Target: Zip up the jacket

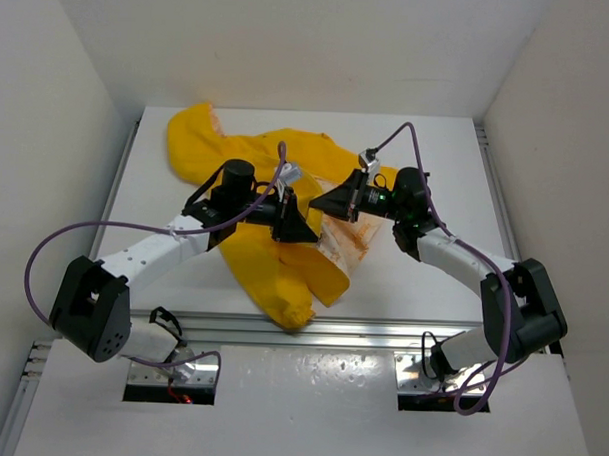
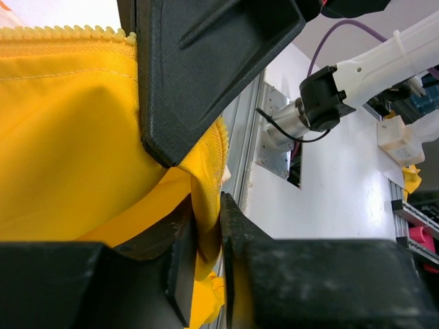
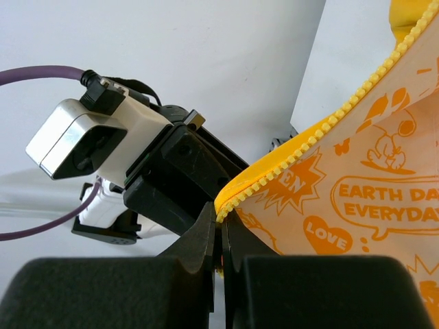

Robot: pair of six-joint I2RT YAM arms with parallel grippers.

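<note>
The yellow jacket [image 1: 202,144] lies spread on the white table, its front open and the cream lining with orange print [image 1: 346,239] showing. Both grippers meet over its middle. My left gripper [image 1: 297,226] is closing on a fold of yellow fabric by the front edge; in the left wrist view the fold [image 2: 206,171] runs between the jaws of the left gripper [image 2: 204,209]. My right gripper [image 1: 323,203] is shut on the zipper edge; in the right wrist view the yellow teeth [image 3: 322,123] run down into the right gripper [image 3: 219,221]. The slider is hidden.
White walls enclose the table [image 1: 447,153] on three sides. A metal rail [image 1: 381,333] runs along its near edge, and the jacket's lower hem [image 1: 292,313] hangs close to it. Purple cables [image 1: 44,244] loop off both arms. The right arm's base [image 2: 322,103] stands close by.
</note>
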